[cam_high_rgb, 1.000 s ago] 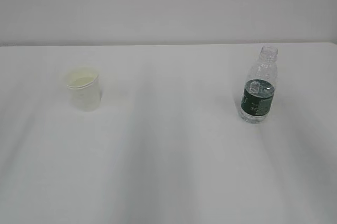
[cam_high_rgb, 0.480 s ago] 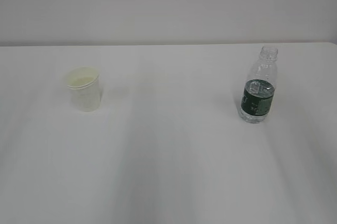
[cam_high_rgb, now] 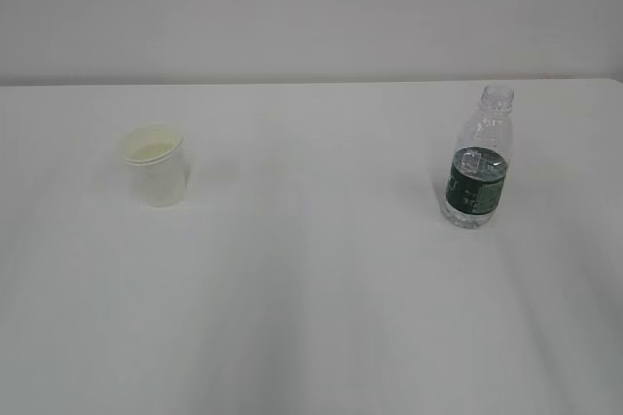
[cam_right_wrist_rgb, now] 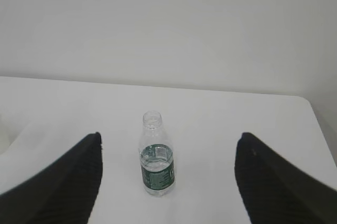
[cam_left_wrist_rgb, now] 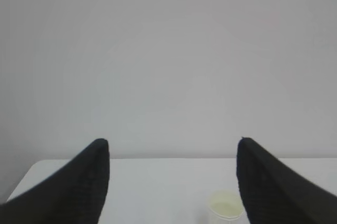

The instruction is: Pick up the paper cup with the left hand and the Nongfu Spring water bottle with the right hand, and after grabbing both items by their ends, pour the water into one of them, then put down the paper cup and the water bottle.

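The white counter [cam_high_rgb: 321,318] is seen bearing two items well apart. The Nongfu Spring water bottle [cam_high_rgb: 479,160] stands upright near the right edge, partly filled with water [cam_high_rgb: 477,191]. The paper cup [cam_high_rgb: 156,164] stands upright toward the left edge. The left end effector [cam_left_wrist_rgb: 171,182] and the right end effector [cam_right_wrist_rgb: 168,176] are held apart, nothing clamped.

Matt paper cup [cam_high_rgb: 155,166]; glossy clear plastic bottle [cam_high_rgb: 478,164]; table [cam_high_rgb: 311,318] seemingly matt.
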### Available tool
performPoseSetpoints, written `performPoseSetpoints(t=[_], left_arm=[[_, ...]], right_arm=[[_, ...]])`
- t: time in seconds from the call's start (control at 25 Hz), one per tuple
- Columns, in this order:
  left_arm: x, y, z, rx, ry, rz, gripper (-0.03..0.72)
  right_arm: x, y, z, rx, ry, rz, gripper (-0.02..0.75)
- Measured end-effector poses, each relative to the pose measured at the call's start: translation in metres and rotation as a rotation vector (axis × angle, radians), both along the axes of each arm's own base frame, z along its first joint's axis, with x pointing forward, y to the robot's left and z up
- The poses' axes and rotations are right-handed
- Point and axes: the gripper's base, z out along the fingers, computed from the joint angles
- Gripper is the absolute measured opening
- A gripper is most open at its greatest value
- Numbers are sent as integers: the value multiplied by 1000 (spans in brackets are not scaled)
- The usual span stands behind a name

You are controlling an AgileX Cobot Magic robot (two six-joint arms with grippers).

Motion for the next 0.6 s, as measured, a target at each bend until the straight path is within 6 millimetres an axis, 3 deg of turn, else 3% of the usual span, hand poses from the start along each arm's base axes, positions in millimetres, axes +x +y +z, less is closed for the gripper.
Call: performPoseSetpoints(t=[0.36,0.6], left_arm=[[-16,5,13,26,34,39,537],[-23,10,12,62,150,73,530]], right_arm=[[-25,-5,1,8,-12,-9,587],[-44,-9,-1,19,-18,-13,587]])
